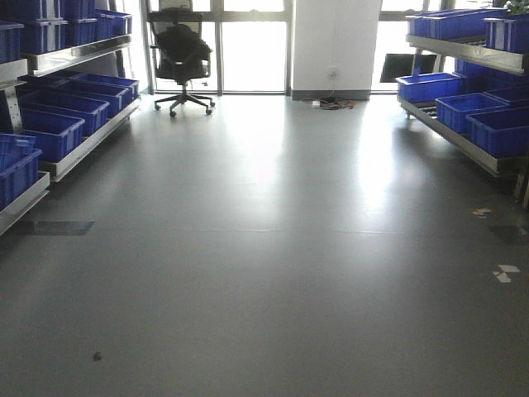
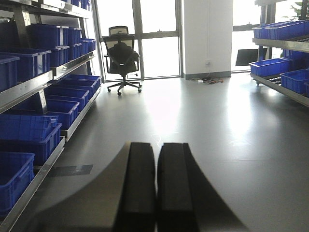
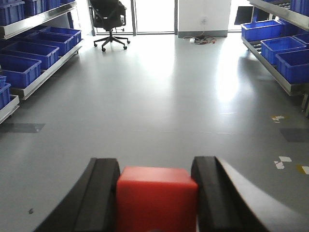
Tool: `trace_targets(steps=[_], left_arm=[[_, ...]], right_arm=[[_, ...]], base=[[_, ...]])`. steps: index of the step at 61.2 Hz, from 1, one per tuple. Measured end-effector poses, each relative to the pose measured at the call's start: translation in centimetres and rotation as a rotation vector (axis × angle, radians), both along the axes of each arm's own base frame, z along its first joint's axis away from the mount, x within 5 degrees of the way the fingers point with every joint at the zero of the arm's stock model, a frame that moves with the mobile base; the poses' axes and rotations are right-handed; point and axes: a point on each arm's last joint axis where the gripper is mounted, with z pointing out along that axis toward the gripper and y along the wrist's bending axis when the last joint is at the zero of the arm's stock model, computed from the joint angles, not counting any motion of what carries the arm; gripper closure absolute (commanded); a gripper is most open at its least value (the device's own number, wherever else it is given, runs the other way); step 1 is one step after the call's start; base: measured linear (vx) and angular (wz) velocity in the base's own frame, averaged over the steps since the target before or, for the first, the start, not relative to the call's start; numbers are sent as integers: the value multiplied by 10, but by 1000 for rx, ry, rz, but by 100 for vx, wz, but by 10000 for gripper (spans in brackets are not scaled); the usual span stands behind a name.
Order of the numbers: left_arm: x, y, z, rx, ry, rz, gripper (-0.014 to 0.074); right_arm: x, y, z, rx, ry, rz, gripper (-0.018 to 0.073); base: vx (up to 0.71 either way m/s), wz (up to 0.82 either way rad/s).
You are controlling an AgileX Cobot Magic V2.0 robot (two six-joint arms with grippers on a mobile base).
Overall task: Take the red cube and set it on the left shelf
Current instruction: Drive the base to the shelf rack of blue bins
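cube: red cube point(image 3: 157, 198) clamped in right end effector point(image 3: 156, 169), held above the floor point(image 3: 159, 96) | left end effector point(image 2: 155, 145) pinched together, empty | risk: left shelf point(image 3: 42, 81) sits close by, a jolt en route could shake the cube loose; crates point(image 3: 21, 60) crowd it, easy to clip | room: glossy grey floor, window glare, chair point(image 1: 183, 58) at far end

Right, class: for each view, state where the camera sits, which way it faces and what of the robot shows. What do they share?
Exterior front-facing: looks forward down the aisle at the office chair; no robot part shows.
Left wrist-mounted: behind the left pincer, shut and empty, facing along the left shelf.
Right wrist-mounted: behind the right pincer, shut on the red cube, facing down the aisle.
Shared: all show the office chair and blue crates.
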Motion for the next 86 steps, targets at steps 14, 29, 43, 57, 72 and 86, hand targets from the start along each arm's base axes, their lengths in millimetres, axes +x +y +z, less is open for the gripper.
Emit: trace_targets(steps=[14,29,43,57,72,86], left_arm=[[0,0,0,0,0,0,491],[0,0,0,0,0,0,491],[0,0,0,0,0,0,491],[0,0,0,0,0,0,491],[0,0,0,0,0,0,491],[0,0,0,0,0,0,491]], right_arm=[[0,0,0,0,2,0,501],[0,0,0,0,2,0,501],[0,0,0,0,2,0,501],[0,0,0,0,2,0,501],[0,0,0,0,2,0,501],[0,0,0,0,2,0,501]], base=[[65,-6],[67,6],[70,21],[69,26],[69,26],[65,35]])
